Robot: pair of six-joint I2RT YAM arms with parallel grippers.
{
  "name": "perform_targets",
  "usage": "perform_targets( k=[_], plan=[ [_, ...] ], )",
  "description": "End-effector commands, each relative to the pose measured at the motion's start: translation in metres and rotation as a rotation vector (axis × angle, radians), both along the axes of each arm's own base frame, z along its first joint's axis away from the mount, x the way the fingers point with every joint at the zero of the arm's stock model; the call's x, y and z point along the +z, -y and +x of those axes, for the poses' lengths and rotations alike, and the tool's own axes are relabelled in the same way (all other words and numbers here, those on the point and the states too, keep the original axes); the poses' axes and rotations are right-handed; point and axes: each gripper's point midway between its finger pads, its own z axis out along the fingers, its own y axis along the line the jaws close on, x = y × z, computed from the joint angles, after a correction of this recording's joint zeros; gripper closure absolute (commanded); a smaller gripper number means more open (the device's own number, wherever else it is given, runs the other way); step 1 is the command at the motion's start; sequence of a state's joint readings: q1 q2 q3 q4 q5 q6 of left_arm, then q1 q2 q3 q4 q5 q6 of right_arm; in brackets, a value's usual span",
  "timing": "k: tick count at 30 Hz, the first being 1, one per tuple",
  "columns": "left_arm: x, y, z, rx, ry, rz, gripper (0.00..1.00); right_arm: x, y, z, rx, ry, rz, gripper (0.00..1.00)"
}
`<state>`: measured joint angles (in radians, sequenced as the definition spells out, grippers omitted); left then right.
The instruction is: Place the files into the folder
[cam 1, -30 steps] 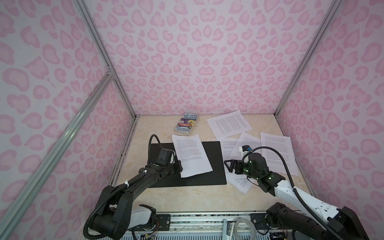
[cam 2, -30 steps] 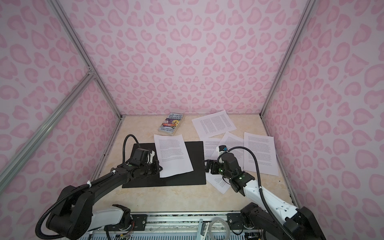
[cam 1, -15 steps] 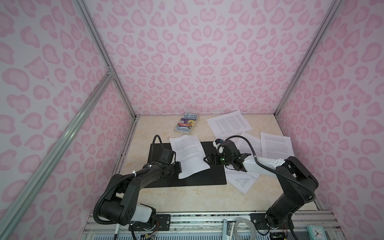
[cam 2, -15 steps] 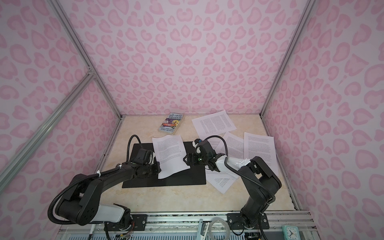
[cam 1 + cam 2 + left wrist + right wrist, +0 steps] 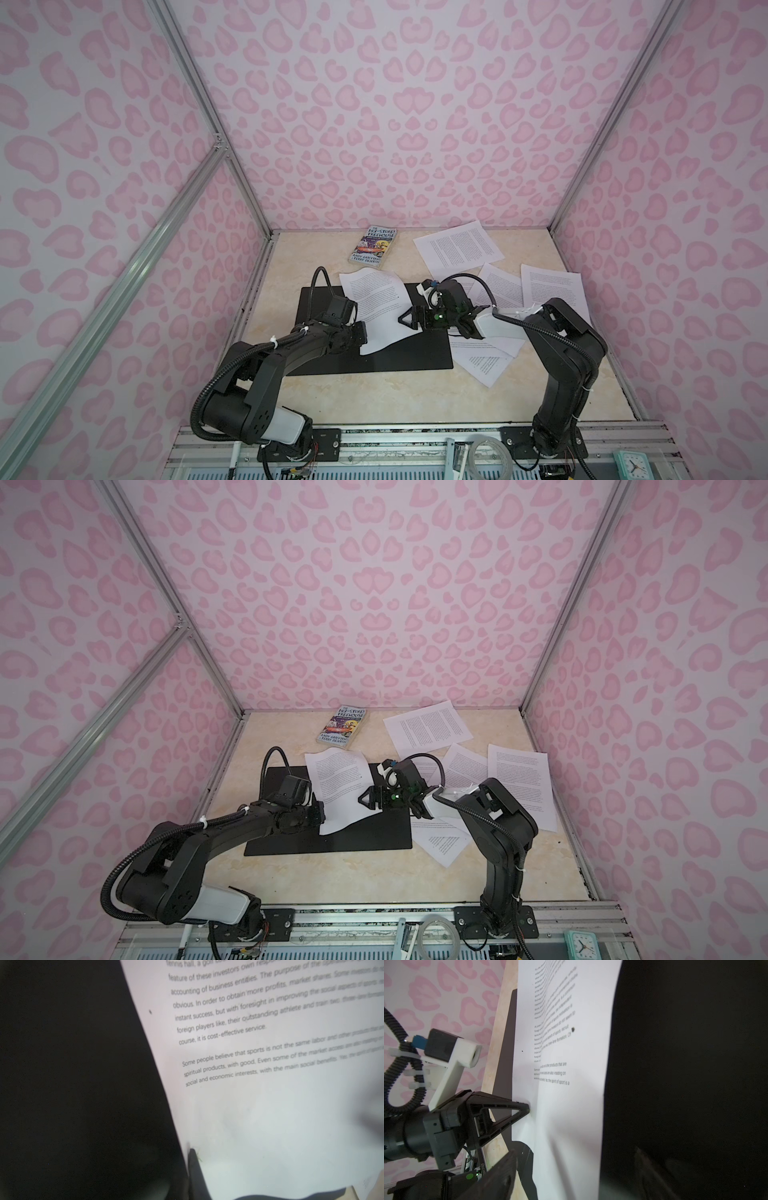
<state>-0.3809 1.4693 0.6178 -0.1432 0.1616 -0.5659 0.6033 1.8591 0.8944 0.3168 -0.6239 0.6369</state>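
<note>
Left pincer (image 5: 527,1110) is pressed together on the left long edge of a printed sheet (image 5: 376,301), pinching it toward the near end, and the paper bulges up there. Across from it, the right pincer (image 5: 577,1151) hangs low at the sheet's right edge with its jaws spread wide. As far as I can see, it grips nothing.

That sheet lies on the open folder (image 5: 415,357). Its long axis runs from the near side toward the far wall and leans a little left as it goes. The top of the text is at the far end, which pokes past the folder's far edge onto the surface (image 5: 374,399). The folder lies flat with its black inside up and its long axis crosswise, left to right.

The other loose pages (image 5: 552,295) lie on the surface to the right of the folder. One lies near the far wall, turned mostly crosswise. Two lie side by side behind the right arm, and a few overlap at the folder's near right corner.

A Treehouse paperback (image 5: 374,245) lies by the far wall, apart from the folder.
</note>
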Motion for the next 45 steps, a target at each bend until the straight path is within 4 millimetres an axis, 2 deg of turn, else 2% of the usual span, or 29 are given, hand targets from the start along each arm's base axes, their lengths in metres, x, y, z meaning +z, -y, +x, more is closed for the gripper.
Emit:
perform_targets(
  k=[1,5,10,14,16,18,19,21,24,26,30,32,35,38,40,45],
  plan=[
    [-0.012,-0.012,-0.015,0.002,-0.067,0.074,0.97,0.008,-0.008,0.004,0.019,0.013,0.065,0.17],
    [-0.012,-0.013,-0.015,0.002,-0.068,0.079,0.97,0.005,-0.009,0.012,0.021,0.015,0.079,0.33],
    [-0.011,-0.012,-0.015,-0.001,-0.064,0.079,0.97,0.012,-0.012,0.013,0.031,0.029,0.122,0.49],
    [-0.011,-0.011,-0.015,-0.004,-0.065,0.079,0.97,0.013,-0.012,0.014,0.029,0.031,0.125,0.66],
    [-0.01,-0.011,-0.016,-0.004,-0.065,0.078,0.97,0.013,-0.012,0.015,0.026,0.03,0.126,0.78],
    [-0.009,-0.01,-0.016,-0.008,-0.06,0.071,0.96,0.012,-0.014,0.013,0.028,0.024,0.127,0.96],
    [-0.007,-0.01,-0.016,-0.011,-0.055,0.066,0.94,0.011,-0.013,0.013,0.027,0.022,0.129,1.0],
    [-0.001,-0.008,-0.016,-0.019,-0.033,0.05,0.85,0.015,-0.012,0.011,0.019,0.017,0.143,1.0],
    [0.014,-0.007,-0.017,-0.025,0.033,0.021,0.67,0.037,-0.008,0.003,0.007,0.045,0.183,1.0],
    [0.032,-0.009,-0.016,-0.019,0.109,0.005,0.02,0.049,0.002,-0.003,-0.015,0.069,0.173,1.0],
    [0.075,-0.021,-0.017,0.032,0.297,-0.022,0.02,0.052,0.026,-0.016,-0.08,0.073,0.131,1.0],
    [0.096,-0.034,-0.02,0.078,0.394,-0.019,0.02,0.042,0.041,-0.025,-0.119,0.05,0.081,1.0],
    [0.116,-0.047,-0.026,0.133,0.5,-0.028,0.02,0.021,0.069,-0.032,-0.2,0.02,0.005,1.0],
    [0.125,-0.049,-0.031,0.142,0.555,-0.055,0.02,0.012,0.091,-0.033,-0.279,0.006,-0.01,1.0],
    [0.125,-0.051,-0.031,0.15,0.553,-0.049,0.02,0.007,0.101,-0.033,-0.326,0.016,-0.044,1.0],
    [0.113,-0.048,-0.026,0.139,0.489,-0.024,0.02,0.006,0.105,-0.032,-0.344,0.013,-0.062,1.0]
  ],
)
